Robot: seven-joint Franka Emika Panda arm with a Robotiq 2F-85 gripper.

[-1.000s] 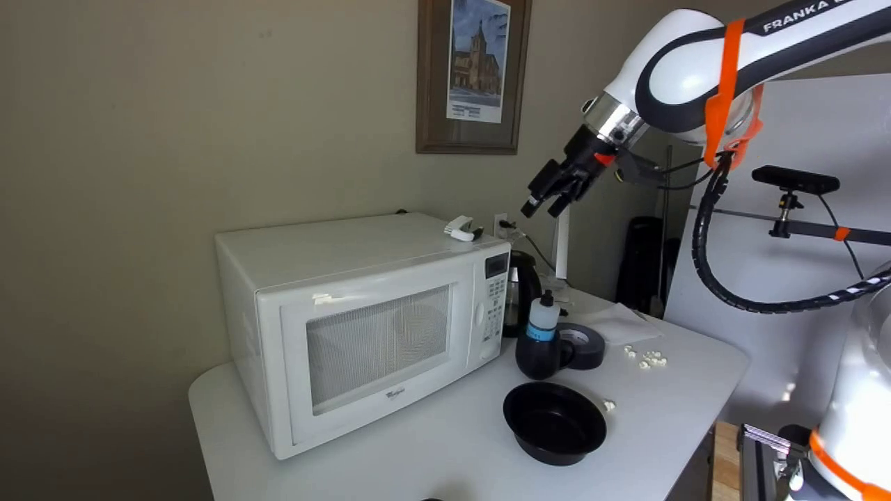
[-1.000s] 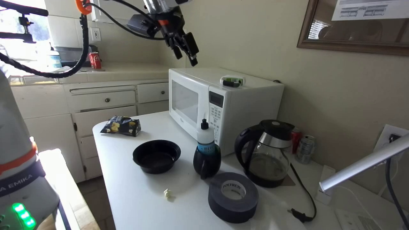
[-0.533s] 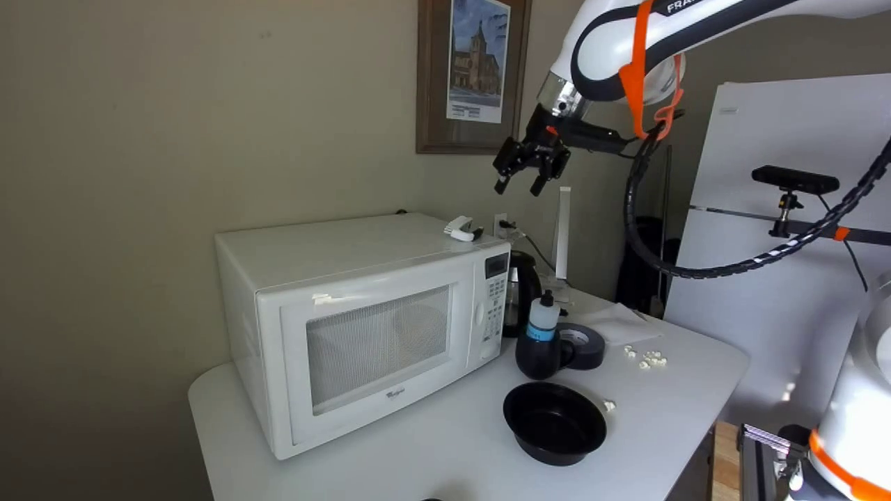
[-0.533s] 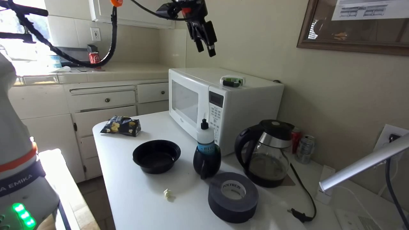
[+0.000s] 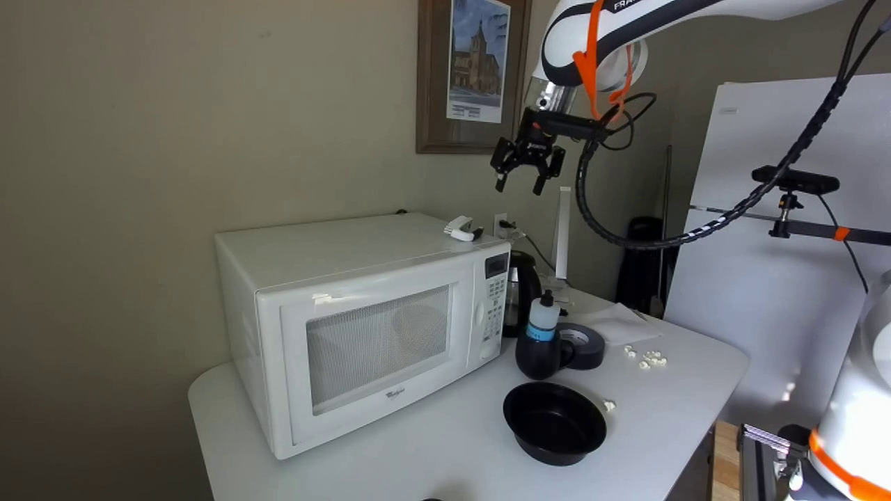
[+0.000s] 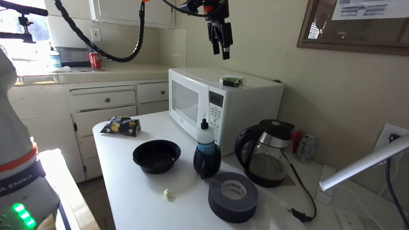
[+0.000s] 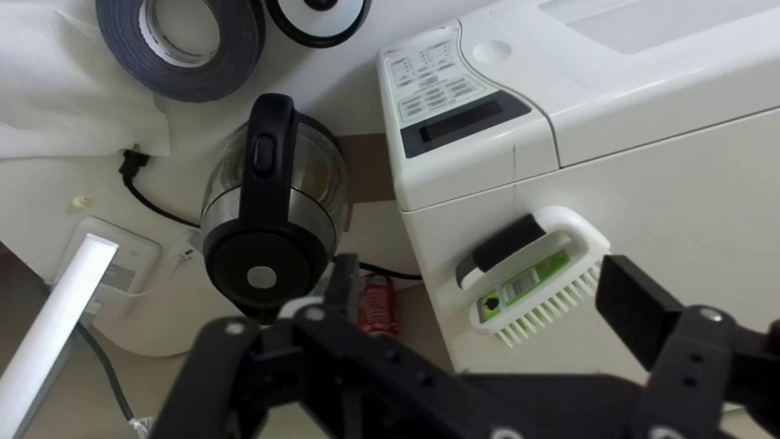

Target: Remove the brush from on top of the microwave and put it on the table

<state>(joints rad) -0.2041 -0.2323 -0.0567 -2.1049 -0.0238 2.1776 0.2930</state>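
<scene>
Small script low on the front of the microwave (image 5: pixel 379 334) reads "Whirlpool" in an exterior view. The tape (image 6: pixel 233 210) says "POLYKEN" inside its ring. On the blue label (image 6: pixel 206 149) of the bottle (image 6: pixel 205 135), "MEV" can be made out; the last letter is unclear. White script on the red can (image 6: pixel 95 60) on the counter (image 6: pixel 134 67) seems to read "Coca-Cola". The robot's base (image 6: pixel 14 137) shows "A EMIKA", cut off at the view's left edge; the arm (image 5: pixel 626 28) shows "FRA", cut off at the top edge. Print on the microwave's keypad (image 7: pixel 436 82), on the silver can (image 6: pixel 305 149) and at the foot of the framed picture (image 5: pixel 477 66) is too small to read.
</scene>
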